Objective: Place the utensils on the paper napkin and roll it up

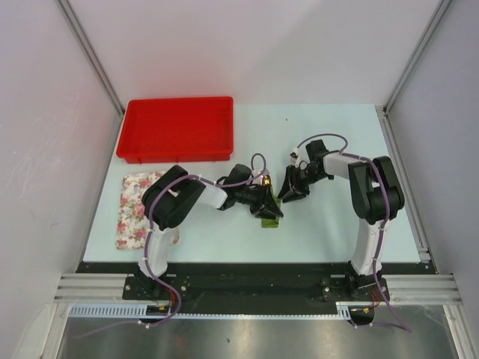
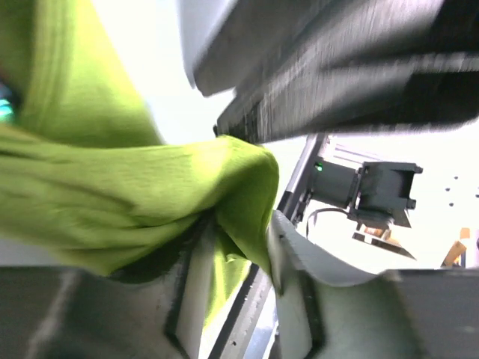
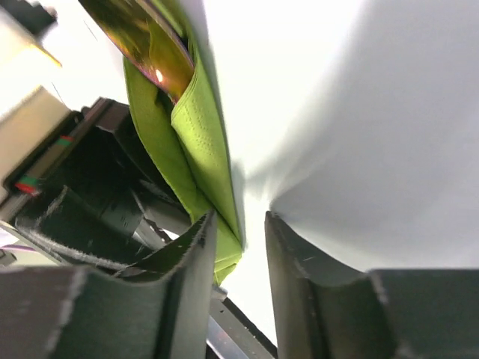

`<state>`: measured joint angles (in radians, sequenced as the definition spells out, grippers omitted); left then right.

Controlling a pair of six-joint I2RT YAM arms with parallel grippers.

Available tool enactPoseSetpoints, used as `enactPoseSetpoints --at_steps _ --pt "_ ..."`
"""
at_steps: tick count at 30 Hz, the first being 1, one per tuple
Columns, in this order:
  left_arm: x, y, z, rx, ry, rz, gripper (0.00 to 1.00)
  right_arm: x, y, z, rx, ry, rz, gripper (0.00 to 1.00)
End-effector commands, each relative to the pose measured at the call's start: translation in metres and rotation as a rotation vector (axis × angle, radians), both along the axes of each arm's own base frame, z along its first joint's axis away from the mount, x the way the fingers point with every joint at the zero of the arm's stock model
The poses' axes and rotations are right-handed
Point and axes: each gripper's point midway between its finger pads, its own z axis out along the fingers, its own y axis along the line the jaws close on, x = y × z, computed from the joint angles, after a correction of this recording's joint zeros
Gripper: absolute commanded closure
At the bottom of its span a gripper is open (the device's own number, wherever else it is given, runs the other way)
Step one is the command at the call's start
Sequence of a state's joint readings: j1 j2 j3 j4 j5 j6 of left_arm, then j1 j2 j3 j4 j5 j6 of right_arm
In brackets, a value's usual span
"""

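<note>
Napkin (image 1: 268,222) gripped by left end effector (image 1: 273,212); right end effector (image 1: 285,198) parted; red tray (image 1: 178,129) behind.

Top camera looks down on the table (image 1: 329,224) from behind; both wrist cameras, very close, share the napkin (image 2: 112,202)

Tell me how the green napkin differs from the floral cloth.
The paper napkin is plain olive green; the floral cloth is pink and white patterned. The napkin is bunched into a narrow bundle mid-table; the cloth lies spread flat at the left edge. Both are soft sheets.
</note>
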<state>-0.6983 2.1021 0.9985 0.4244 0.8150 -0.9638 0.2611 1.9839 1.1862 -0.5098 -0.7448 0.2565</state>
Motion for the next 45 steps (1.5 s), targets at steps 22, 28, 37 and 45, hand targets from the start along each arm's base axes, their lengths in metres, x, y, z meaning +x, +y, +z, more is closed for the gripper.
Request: enactPoseSetpoints --at_steps 22,28,37,45 --pt "-0.023 0.007 -0.033 0.093 0.02 -0.046 0.44 -0.007 0.006 0.026 0.128 -0.018 0.029 0.36" --pt "-0.023 0.007 -0.033 0.09 0.017 -0.052 0.44 -0.03 -0.002 -0.001 0.029 0.02 0.079 0.5" --pt "-0.019 0.004 0.005 -0.031 -0.09 -0.05 0.47 -0.028 -0.021 -0.021 -0.064 -0.005 0.085 0.98" --pt "-0.017 0.015 0.072 -0.224 -0.181 -0.052 0.53 -0.033 -0.021 -0.037 -0.084 0.023 0.09 1.0"
